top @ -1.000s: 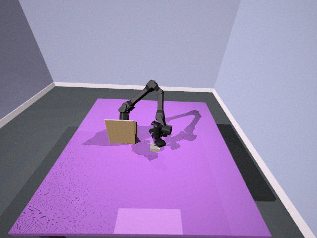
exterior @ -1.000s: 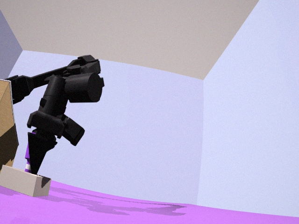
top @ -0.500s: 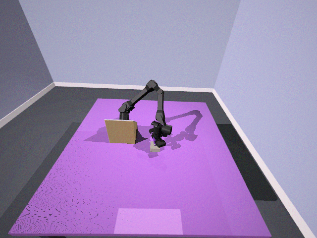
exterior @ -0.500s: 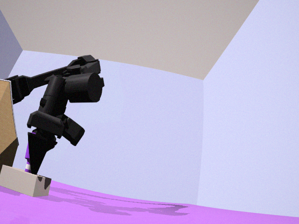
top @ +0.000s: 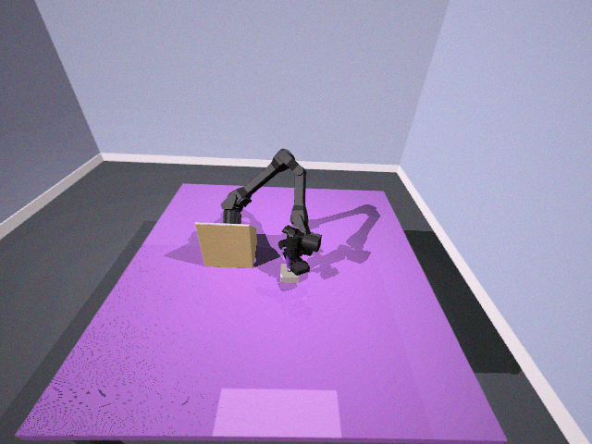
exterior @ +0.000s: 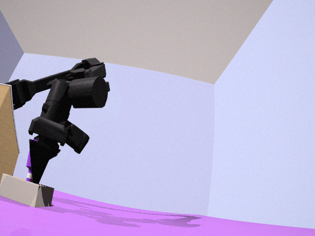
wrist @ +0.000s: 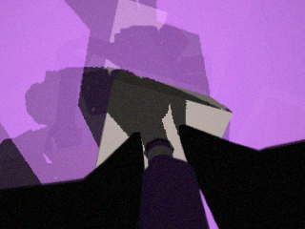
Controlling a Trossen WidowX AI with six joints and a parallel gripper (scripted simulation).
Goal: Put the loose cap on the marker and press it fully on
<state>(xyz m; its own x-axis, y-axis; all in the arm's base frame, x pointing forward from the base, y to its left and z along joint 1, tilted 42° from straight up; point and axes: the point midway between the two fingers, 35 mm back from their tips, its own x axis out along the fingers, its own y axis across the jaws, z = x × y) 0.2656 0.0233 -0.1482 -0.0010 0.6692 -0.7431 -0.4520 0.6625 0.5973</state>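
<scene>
While the jaws point straight down over the block (exterior: 24, 191), they are closed most of the way on the purple cap (wrist: 168, 193), which fills the narrow gap between the two dark fingers in the wrist view. Below the cap's lower edge a short grey-and-white stub of the marker (wrist: 158, 146) shows, running down into the block (wrist: 205, 119); the cap sits in line with it, over its top. Whether the cap is fully seated cannot be told.

From the side, the cap (exterior: 31, 158) appears as a purple strip at the left edge of the black finger wedge (exterior: 38, 160), with a white band of the marker (exterior: 29, 175) just under it and a little more purple below that, right above the block's top face. The fingertips reach almost to that top face.

The block is a pale beige wedge resting on the purple desk (top: 334, 334), its shaded end facing right in the exterior view. In the top view the block (top: 288, 276) lies just in front of the wrist (top: 300, 243), and the arm (top: 267, 177) arches up from its base, then down to it. A tan board (top: 227, 245) stands upright on the desk just left of the block, in front of the arm's base. Dark arm shadows spread across the desk to the right. A paler rectangle (top: 277, 413) marks the near edge of the desk, well apart from everything else.
</scene>
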